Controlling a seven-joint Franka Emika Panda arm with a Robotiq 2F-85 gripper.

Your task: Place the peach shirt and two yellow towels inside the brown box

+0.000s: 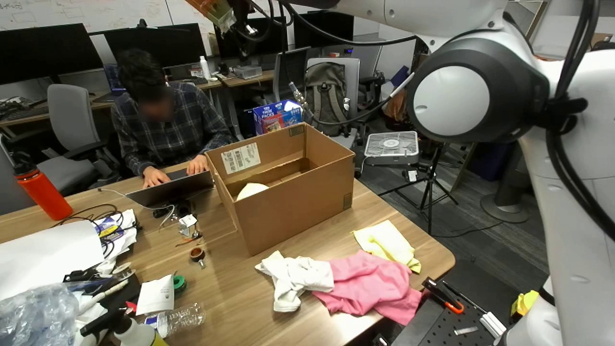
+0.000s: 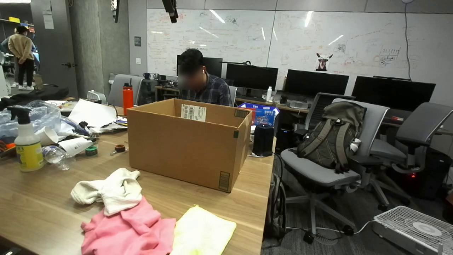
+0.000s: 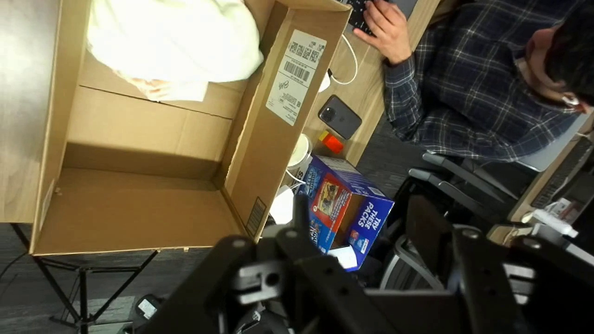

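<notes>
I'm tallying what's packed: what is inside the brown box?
A bulky pale cloth lies in the brown box, with peach fabric showing at its edge. What lies beneath them is covered; I can't tell whether they are separate pieces.

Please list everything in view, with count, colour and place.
Brown box: one, brown, on table
Pale cloth: count unclear, cream to peach, inside box
Pink cloth: one, pink, on table
Whitish cloth: one, whitish, partly on pink cloth
Yellow towel: one, yellow, beside pink cloth
Laptop: one, dark, near box
Flask: one, orange, on table
Small clutter: many, mixed, on table
Snack carton: one, blue, near box
Chairs: several, grey, behind table
Backpack: one, olive, on chair
Monitors: four, black, before whiteboard
Fan: one, white, beyond table
People: at least three, mixed clothing, beyond table
Robot arm: one, white, beside table
Gripper: one, black, higher than box
</notes>
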